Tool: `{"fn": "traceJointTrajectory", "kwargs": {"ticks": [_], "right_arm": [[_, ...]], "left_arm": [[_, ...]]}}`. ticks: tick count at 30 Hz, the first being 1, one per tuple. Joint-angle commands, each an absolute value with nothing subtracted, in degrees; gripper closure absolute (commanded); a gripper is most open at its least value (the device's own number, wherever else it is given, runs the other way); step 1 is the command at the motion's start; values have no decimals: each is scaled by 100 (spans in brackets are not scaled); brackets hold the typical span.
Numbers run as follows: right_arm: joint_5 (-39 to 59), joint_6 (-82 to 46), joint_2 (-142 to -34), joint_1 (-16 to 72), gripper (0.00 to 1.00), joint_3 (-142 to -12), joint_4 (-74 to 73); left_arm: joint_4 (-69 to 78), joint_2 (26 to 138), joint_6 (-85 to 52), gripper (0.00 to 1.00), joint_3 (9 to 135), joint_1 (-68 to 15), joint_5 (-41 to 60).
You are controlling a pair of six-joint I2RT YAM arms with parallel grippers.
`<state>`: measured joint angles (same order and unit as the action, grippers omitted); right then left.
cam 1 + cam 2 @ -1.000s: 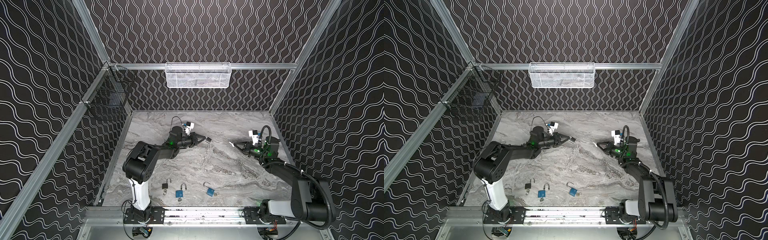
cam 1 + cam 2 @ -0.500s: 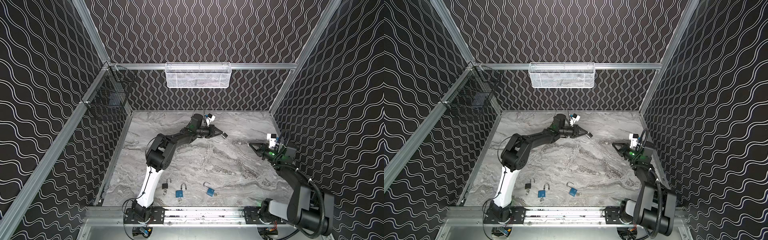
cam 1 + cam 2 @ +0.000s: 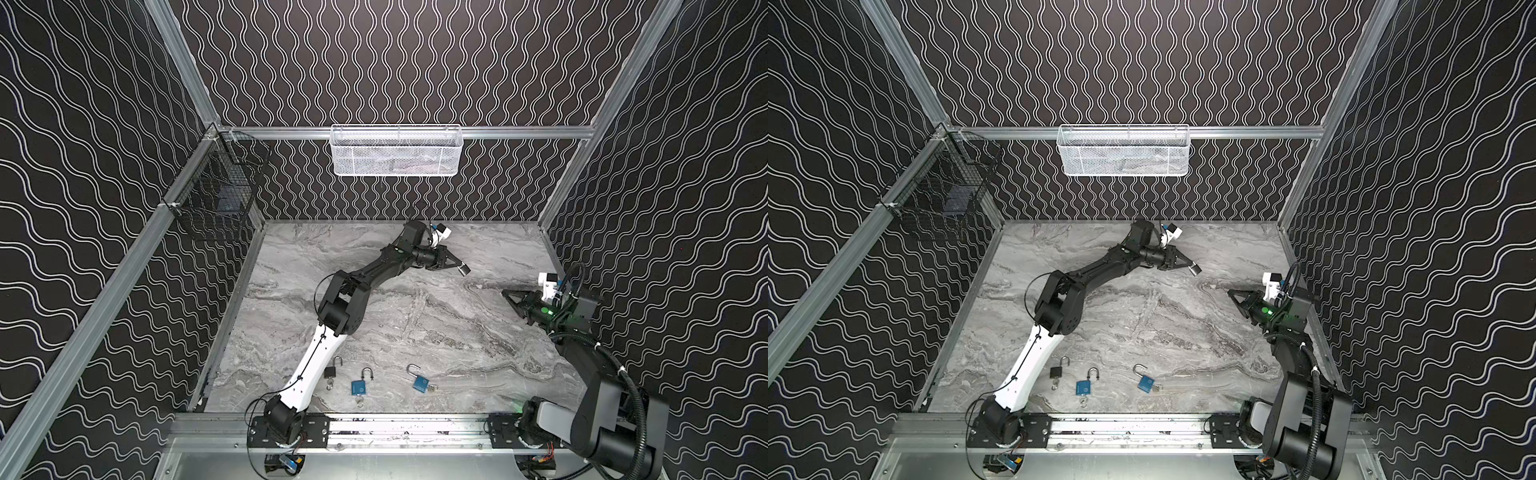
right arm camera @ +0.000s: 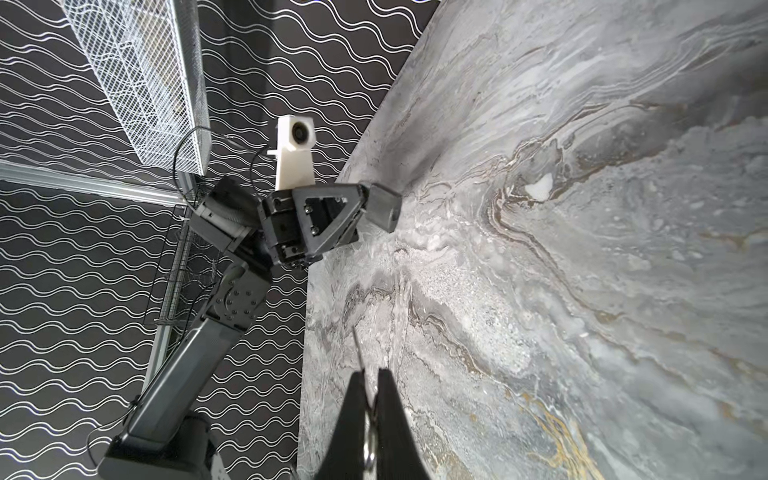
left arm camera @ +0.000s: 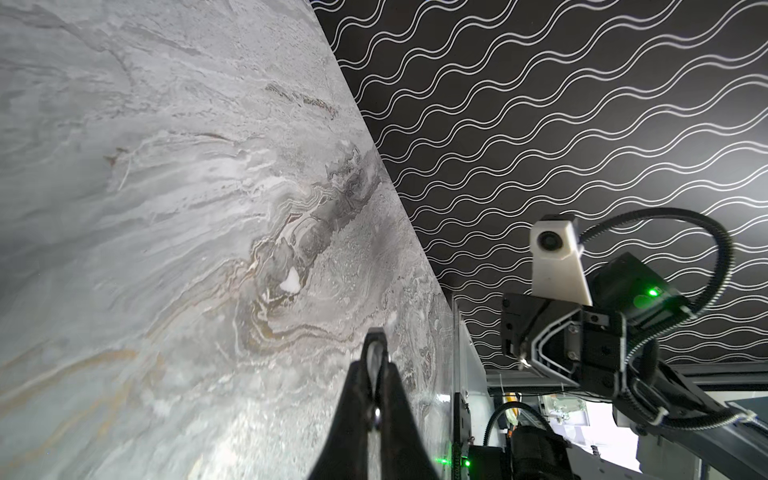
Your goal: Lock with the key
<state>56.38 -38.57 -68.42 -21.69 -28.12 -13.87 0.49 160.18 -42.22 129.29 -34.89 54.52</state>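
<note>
A small grey padlock [image 3: 464, 269] [image 3: 1195, 270] hangs over the far middle of the table, with my left gripper [image 3: 457, 264] shut on it. The right wrist view shows its blocky body [image 4: 384, 207] sticking out past the left fingers. In the left wrist view the lock's metal [image 5: 376, 347] sits edge-on, pinched in the left gripper [image 5: 376, 361]. My right gripper [image 3: 505, 292] [image 3: 1230, 292] is at the right side, shut on the key. The key's thin blade [image 4: 357, 347] pokes out of the right gripper [image 4: 371, 374], with a metal ring between the fingers. Lock and key are well apart.
Three open padlocks with keys lie near the table's front: a black one [image 3: 331, 371] and two blue ones [image 3: 359, 386] [image 3: 420, 382]. A white mesh basket [image 3: 397, 151] hangs on the back wall and a black wire basket [image 3: 216, 195] on the left wall.
My left arm has swung from the left middle far to the right and back, carrying the padlock. My right gripper has drawn back towards the right wall with the key.
</note>
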Motion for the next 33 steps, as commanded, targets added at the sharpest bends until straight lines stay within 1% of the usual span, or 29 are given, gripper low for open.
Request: {"fn": "traceJointTrajectory", "kwargs": {"ticks": [1, 4, 11, 17, 23, 29, 33], "right_arm": [[5616, -3765, -6751, -2171, 100, -2761, -1306], [5575, -3684, -6788, -2171, 100, -2750, -1240], [5438, -3585, -6912, -2171, 100, -2760, -1174], [5423, -3540, -7054, -2170, 100, -2770, -1151], [5384, -3537, -7137, -2171, 100, -2773, -1158], [5186, -3433, -7279, -2162, 100, -2811, -1002], [5198, -3562, -7406, -2150, 100, -2743, -1198]], "left_arm": [[-242, 16285, -4149, 100, 13390, -3533, 5659], [-105, 16434, -4284, 100, 13500, -3559, 5719], [-556, 16933, -4145, 100, 14108, -3621, 5886], [-483, 17274, -4290, 100, 14360, -3614, 5880], [-436, 17399, -4355, 100, 14413, -3629, 5819], [-959, 17420, -3974, 100, 14541, -3639, 5626], [-1053, 17533, -3984, 100, 14686, -3637, 5630]]}}
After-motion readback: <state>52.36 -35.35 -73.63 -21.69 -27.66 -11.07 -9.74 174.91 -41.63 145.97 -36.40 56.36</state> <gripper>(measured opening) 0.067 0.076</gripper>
